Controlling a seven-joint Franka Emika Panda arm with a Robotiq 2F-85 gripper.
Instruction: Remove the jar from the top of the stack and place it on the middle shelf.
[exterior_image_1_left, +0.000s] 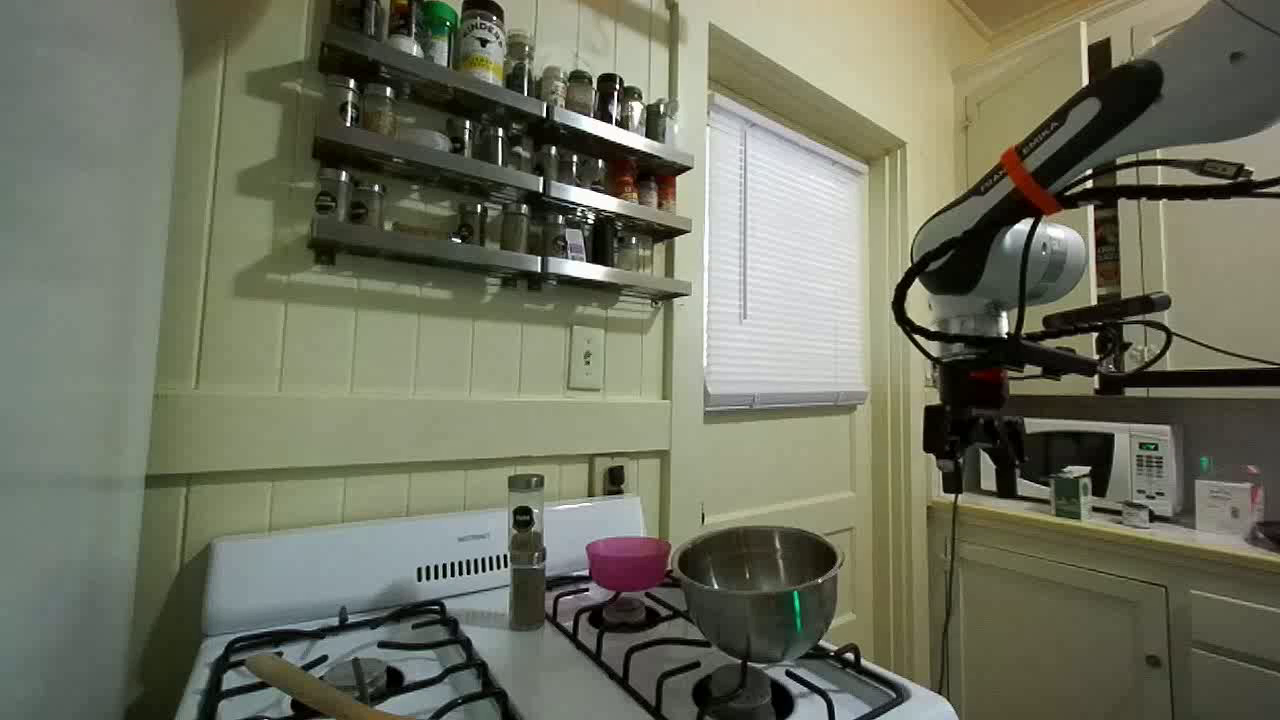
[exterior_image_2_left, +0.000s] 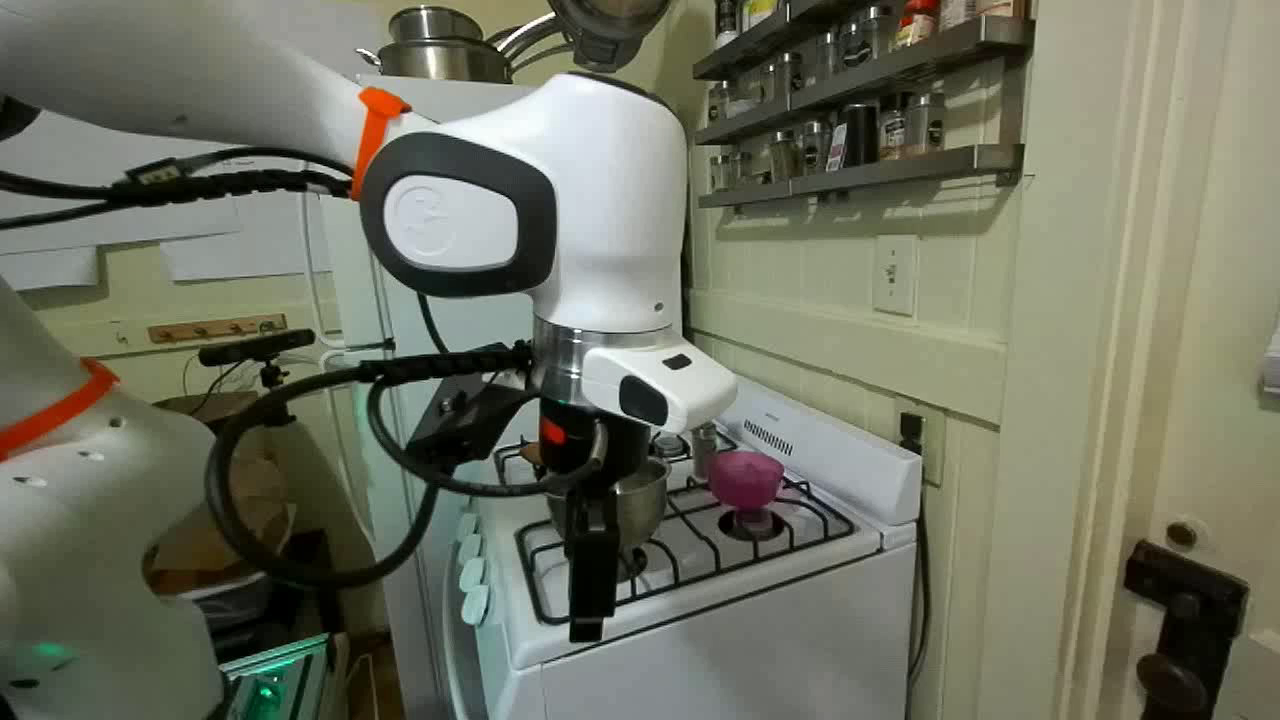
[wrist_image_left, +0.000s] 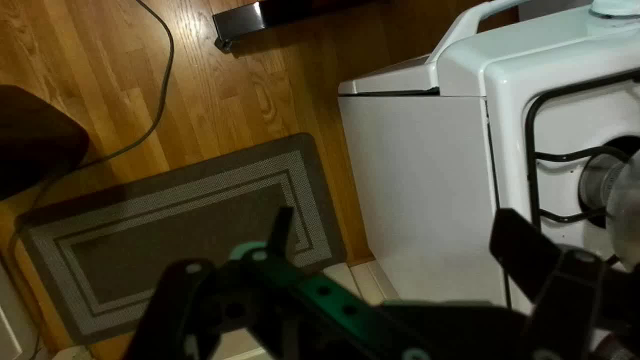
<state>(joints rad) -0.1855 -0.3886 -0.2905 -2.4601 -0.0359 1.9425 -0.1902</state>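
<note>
My gripper (wrist_image_left: 393, 222) hangs pointing down off the side of the stove (wrist_image_left: 430, 210), its jaws spread wide with the fingertips (wrist_image_left: 517, 242) well apart, and in the wrist view I see the stove's side and a strip of wood floor (wrist_image_left: 260, 100) through the gap. A grey mat (wrist_image_left: 175, 240) lies on the floor below my jaws. Well apart from them, across the stove top, the jar (exterior_image_1_left: 525, 515) stands upright on top of the stack (exterior_image_1_left: 528, 595), cap uppermost, in one slim column. Of the things on the stove, the steel pot (exterior_image_1_left: 757, 610) is nearest to my jaws, and in an exterior view my gripper covers part of it. The pink bowl (exterior_image_1_left: 628, 568) is farther from my jaws, near the stack. Farther off than the stack lies a wooden handle (exterior_image_1_left: 310, 690), only partly in view. Higher than my jaws and well apart from them, the middle shelf (exterior_image_1_left: 430, 165), a metal ledge with a front rail, runs along the wall (exterior_image_1_left: 410, 435) between an upper tier (exterior_image_1_left: 430, 77) and a lower tier (exterior_image_1_left: 430, 248), carrying a row of spice jars (exterior_image_1_left: 380, 108). Behind my jaws, in an exterior view, a white microwave (exterior_image_1_left: 1150, 470) sits on a counter (exterior_image_1_left: 1090, 535), with a small green-and-white box (exterior_image_1_left: 1070, 495) in front of it.
</note>
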